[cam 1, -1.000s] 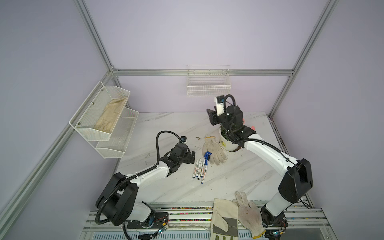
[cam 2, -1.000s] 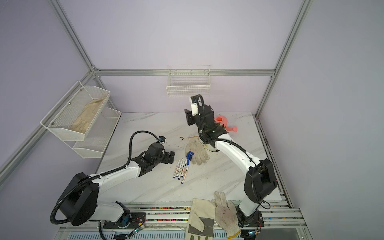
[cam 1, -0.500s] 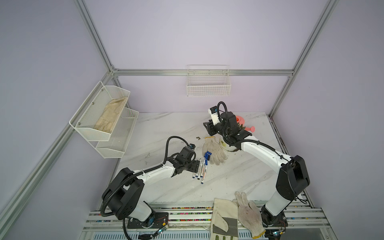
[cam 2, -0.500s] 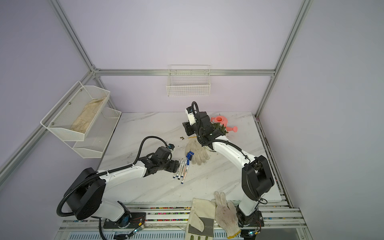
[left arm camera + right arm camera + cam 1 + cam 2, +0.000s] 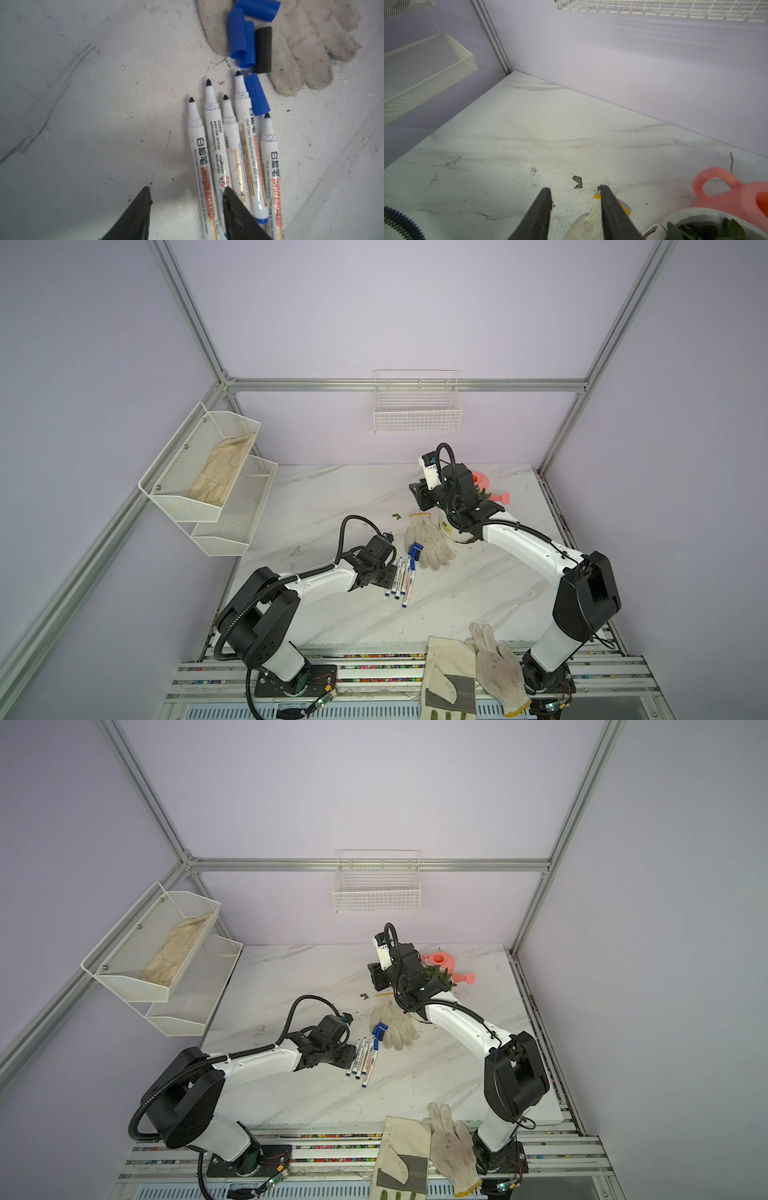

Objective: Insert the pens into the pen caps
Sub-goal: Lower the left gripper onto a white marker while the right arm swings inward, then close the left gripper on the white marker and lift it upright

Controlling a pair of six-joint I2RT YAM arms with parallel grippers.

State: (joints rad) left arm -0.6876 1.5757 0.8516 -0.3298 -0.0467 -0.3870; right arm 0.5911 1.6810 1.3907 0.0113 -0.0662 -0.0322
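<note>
Marble tabletop (image 5: 478, 597): left jaws (narrower now) have reached the pens (image 5: 247, 145).

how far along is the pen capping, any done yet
Done: nothing; all five pens lie uncapped, tips bare. In hand: the left gripper stands open astride the outermost pen; the right gripper is open and empty. Left: all five pen caps, loose on and beside the glove.

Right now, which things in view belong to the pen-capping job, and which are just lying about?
Job: pens, blue caps, black cap.
Lying about: knitted glove, pink watering can, plant pot, work glove, second knitted glove.
</note>
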